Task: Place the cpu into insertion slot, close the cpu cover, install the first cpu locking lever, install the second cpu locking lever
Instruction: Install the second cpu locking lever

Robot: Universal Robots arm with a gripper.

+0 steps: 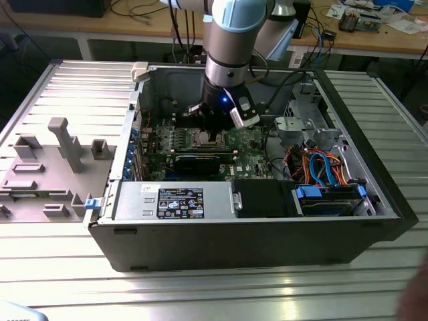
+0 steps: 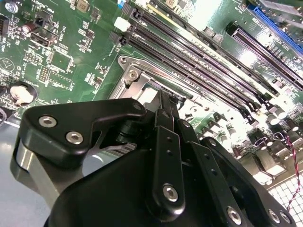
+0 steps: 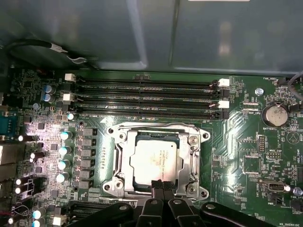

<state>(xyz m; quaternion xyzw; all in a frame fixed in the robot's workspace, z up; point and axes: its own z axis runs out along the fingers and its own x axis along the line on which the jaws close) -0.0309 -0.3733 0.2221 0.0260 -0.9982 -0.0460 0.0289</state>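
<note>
The cpu (image 3: 154,158), a silvery square chip, lies flat in the insertion slot (image 3: 113,182) on the green board. The cpu cover (image 3: 124,156), a thin silver frame, lies down around the chip, which shows through its window. My gripper (image 3: 163,184) hangs at one edge of the socket, its black fingertips pressed together just over the frame's rim. In the second wrist view the gripper (image 2: 166,97) comes down beside the socket's silver corner (image 2: 135,75). In the exterior view the gripper (image 1: 212,134) hangs inside the open computer case over the insertion slot (image 1: 199,140).
Long memory slots (image 3: 147,99) run close beside the socket. A black expansion card (image 1: 200,160), the power supply (image 1: 174,200) and a drive cage with blue cables (image 1: 328,170) crowd the case. A grey fixture (image 1: 60,144) stands on the table at the exterior view's left.
</note>
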